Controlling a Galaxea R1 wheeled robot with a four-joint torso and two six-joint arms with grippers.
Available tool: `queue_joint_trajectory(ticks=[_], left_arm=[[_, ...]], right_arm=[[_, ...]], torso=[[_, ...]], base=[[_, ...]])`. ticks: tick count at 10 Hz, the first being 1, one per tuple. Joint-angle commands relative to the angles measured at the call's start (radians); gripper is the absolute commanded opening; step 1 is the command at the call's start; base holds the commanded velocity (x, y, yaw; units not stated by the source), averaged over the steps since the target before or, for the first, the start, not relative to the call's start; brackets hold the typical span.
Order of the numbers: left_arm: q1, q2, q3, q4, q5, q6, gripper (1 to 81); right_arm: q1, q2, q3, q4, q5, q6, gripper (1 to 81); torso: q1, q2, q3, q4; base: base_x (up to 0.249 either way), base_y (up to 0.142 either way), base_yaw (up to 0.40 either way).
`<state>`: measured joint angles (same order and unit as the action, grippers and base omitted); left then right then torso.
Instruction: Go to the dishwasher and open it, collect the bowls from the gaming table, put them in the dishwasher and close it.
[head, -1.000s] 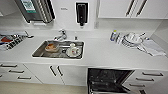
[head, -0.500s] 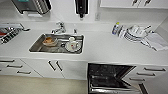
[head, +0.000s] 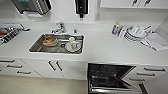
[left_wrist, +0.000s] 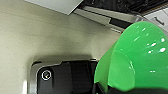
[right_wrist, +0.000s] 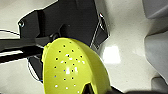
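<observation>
Bowls are the subject at this stage: the bright green bowl rides at your left wrist and the yellow-green bowl, its wall dotted with small holes, rides at your right wrist, each seen close against its camera above pale floor. Both appear carried, and each gripper seems to be pinching its bowl at the rim, though the fingers themselves are too obscured to confirm the grasp. In the head view you face the white counter with its steel sink holding dishes, and the dishwasher sits below the counter to the right of the sink, its door down and the dark racks exposed. The left wrist view shows that open door edge near the green bowl. You are therefore at the loading step: collection looks done, the machine already stands open. The next move calls for lowering one bowl into a free place on the rack without striking the door, releasing it, then repeating with the other.
</observation>
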<state>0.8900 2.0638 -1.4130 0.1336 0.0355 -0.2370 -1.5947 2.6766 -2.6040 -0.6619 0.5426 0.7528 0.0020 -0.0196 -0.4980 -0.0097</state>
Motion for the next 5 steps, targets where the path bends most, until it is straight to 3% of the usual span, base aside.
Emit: queue_joint_trajectory(ticks=[1,5], left_arm=[[-0.269,0.054,0.020,-0.049,0.252,-0.024,1.0],[-0.475,0.200,-0.007,-0.048,0.355,-0.080,1.0]], right_arm=[[-0.019,-0.024,-0.017,-0.005,-0.039,0.003,1.0],[-0.009,0.001,-0.017,-0.002,-0.039,0.003,1.0]], torso=[[0.000,0.000,0.000,0.000],[0.000,0.000,0.000,0.000]], base=[[0.000,0.000,0.000],[0.000,0.000,0.000]])
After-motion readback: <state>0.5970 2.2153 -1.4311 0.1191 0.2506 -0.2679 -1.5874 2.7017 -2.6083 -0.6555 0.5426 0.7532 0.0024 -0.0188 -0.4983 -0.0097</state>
